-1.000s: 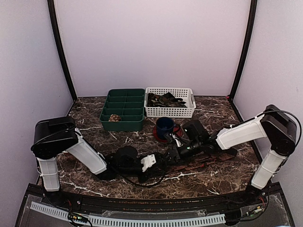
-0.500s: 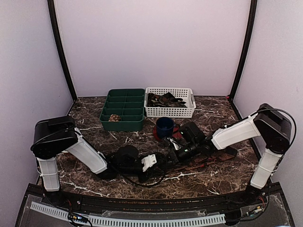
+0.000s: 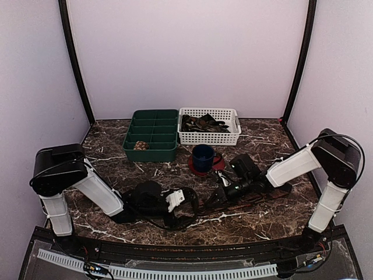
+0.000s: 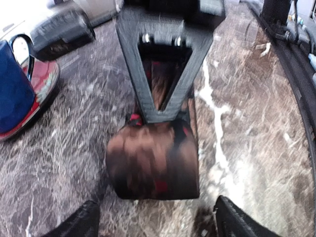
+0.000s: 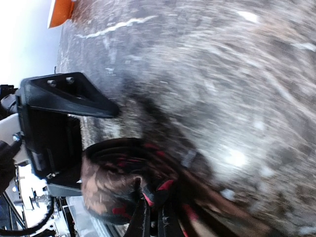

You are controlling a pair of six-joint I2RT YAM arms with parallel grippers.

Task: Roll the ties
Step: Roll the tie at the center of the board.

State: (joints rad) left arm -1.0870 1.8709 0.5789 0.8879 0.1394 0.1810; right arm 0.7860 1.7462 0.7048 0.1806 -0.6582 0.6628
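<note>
From above, the left arm (image 3: 99, 195) is reaching low across the dark marbled worktop (image 3: 116, 160), and the right arm (image 3: 291, 166) is reaching in to meet it near the middle. A dark brown fabric necktie (image 3: 256, 197) is lying flat on the worktop beneath the right arm. Behind, a blue mug (image 3: 203, 155) is standing on a red saucer (image 3: 217, 165). A green compartment tray (image 3: 152, 156) is holding a small speckled coil (image 3: 140, 145), and a white slotted basket (image 3: 210, 139) is holding loose dark ties (image 3: 201, 123).

In the left wrist view, the left jaws are standing wide apart, with a fingertip (image 4: 79, 224) on either side of the necktie's rolled end (image 4: 153, 165) and clear of it. The right arm's black triangular finger (image 4: 163, 64) is coming down onto the flat strip just behind that roll.

In the blurred right wrist view, the right jaws are pinching together on the necktie right beside the roll.
</note>
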